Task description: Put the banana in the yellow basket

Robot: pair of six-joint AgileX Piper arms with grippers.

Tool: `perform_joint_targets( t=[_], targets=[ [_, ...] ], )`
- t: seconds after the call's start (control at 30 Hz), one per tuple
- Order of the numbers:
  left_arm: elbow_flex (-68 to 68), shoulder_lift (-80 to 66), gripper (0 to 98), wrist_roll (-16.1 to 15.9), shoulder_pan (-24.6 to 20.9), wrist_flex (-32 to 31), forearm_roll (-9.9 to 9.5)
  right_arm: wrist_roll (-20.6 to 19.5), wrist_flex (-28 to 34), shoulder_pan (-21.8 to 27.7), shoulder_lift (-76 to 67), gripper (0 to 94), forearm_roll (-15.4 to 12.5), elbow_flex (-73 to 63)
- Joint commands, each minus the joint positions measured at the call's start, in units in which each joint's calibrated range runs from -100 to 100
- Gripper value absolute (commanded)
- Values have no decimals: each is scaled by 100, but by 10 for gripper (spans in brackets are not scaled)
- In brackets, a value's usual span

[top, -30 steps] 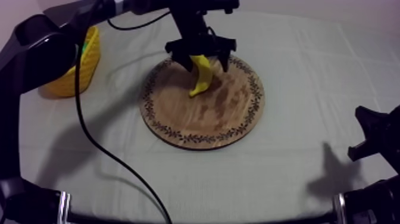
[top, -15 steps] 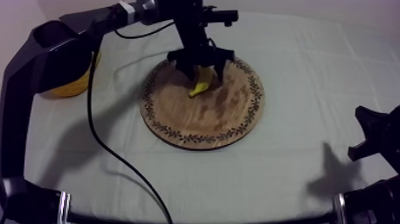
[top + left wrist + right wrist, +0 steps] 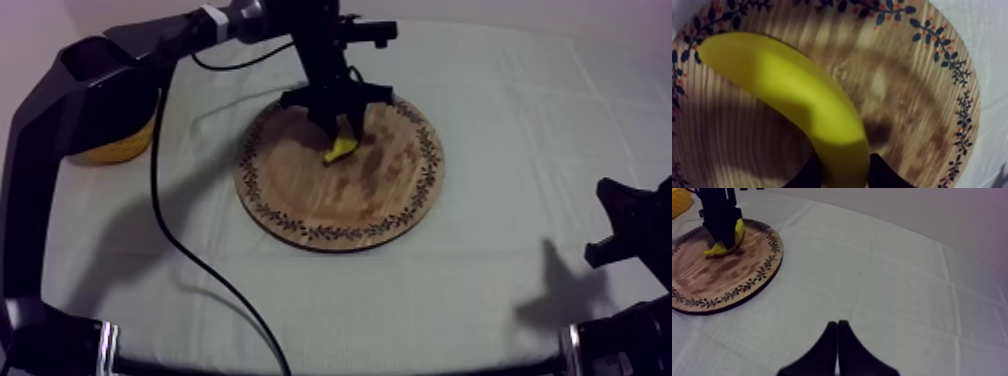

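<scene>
On the grey-white cloth [image 3: 520,110], your left gripper [image 3: 342,135] has dropped onto the round wooden board [image 3: 340,215] and now clamps the yellow banana [image 3: 339,151], which lies there unlifted; the yellow basket [image 3: 118,150] waits. Your right gripper [image 3: 837,324] idles, fingers together.

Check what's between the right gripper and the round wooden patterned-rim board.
Bare grey-white cloth only, from the right gripper to the round wooden board's rim; the right wrist view shows it.

Soft, dim light falls from above. The left arm [image 3: 90,90] throws a broad grey shadow on the surface [image 3: 480,300] at the left, and another lies near the right arm [image 3: 630,235]. Close up, the banana [image 3: 797,100] is unevenly lit and darkens the board [image 3: 912,100] beside it. The far edges turn violet.
</scene>
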Motion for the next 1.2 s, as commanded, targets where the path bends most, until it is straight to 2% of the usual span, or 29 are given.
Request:
perform_joint_targets(
  t=[0.0, 0.3, 0.63, 0.93, 1.17],
  targets=[
    [0, -81, 277, 35, 13, 23, 16, -38, -1, 1, 0, 3, -3, -3],
    [186, -904, 230, 207, 95, 153, -98, -412, -1, 1, 0, 5, -3, -3],
    [415, -2796, 239, 390, -33, 425, -586, -162, -1, 1, 0, 5, -3, -3],
    [895, -4639, 239, 291, -569, 487, -936, -70, -1, 1, 0, 5, -3, -3],
    [1924, -5709, 277, -33, -1189, 490, -1160, -48, -1, 1, 0, 5, -3, -3]
  ],
)
